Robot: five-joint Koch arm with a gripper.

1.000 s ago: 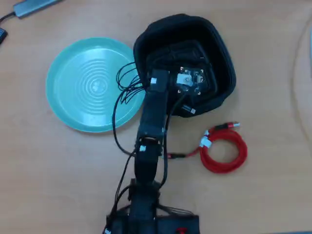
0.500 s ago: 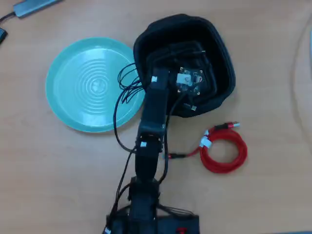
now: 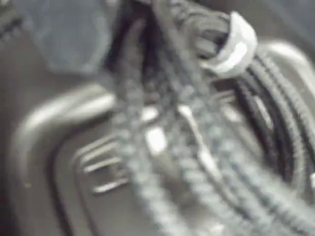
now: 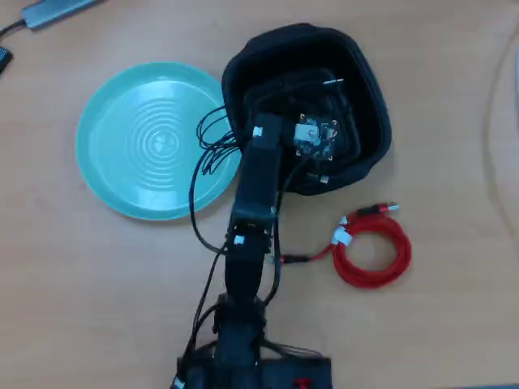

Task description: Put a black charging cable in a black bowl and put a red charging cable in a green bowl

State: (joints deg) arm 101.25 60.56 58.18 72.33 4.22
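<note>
In the overhead view my gripper is down inside the black bowl, at the top centre of the table. The black charging cable spreads in loops across the bowl's floor around it. In the wrist view its braided strands, bound by a white tie, hang blurred close to the lens, above the bowl's ridged floor. They are being let go, though the jaws themselves are hidden. The green bowl lies to the left with nothing in it. The red charging cable is coiled on the table below and right of the black bowl.
My arm runs up from its base at the bottom edge. Its own black wires overhang the green bowl's right rim. A grey device lies at the top left corner. A pale curved edge shows at far right.
The gripper has opened inside the black bowl. The cable's loops have spread over the floor, and a plug now shows near the far wall.
</note>
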